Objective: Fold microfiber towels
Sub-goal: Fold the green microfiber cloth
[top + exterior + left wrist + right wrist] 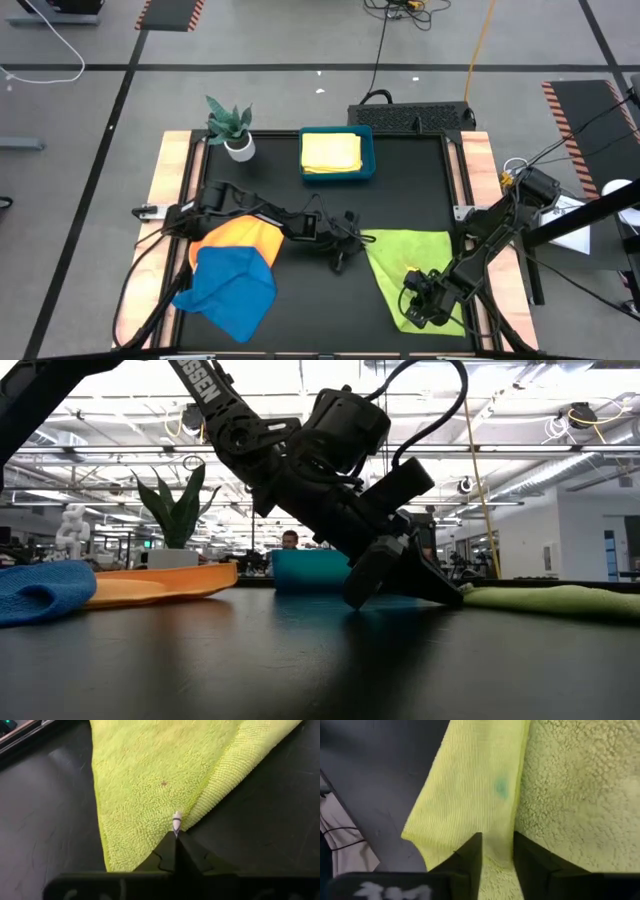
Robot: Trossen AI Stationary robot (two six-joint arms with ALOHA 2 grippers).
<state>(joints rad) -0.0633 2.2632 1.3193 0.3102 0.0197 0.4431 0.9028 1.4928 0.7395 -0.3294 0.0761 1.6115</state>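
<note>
**Both hands on the green towel**

The green towel lay spread on the right half of the black tabletop, one edge turned over onto itself near the front. The left hand had its fingers pressed together, pinching the towel's left corner at its hem, low against the surface. The right hand sat on the towel's front part, its fingers slightly apart astride the folded edge; whether they gripped the cloth could not be told.

On the left half lay an orange towel with a blue towel rumpled partly over it. A yellow towel lay folded in the blue tray at the back edge, with a potted plant beside it.

The tabletop was matte black, framed by pale wooden strips at each side. Around it stretched grey floor with cables and striped tape. The low view showed a wide workshop beyond, with ceiling lights, trusses, and a person far behind the tray.
</note>
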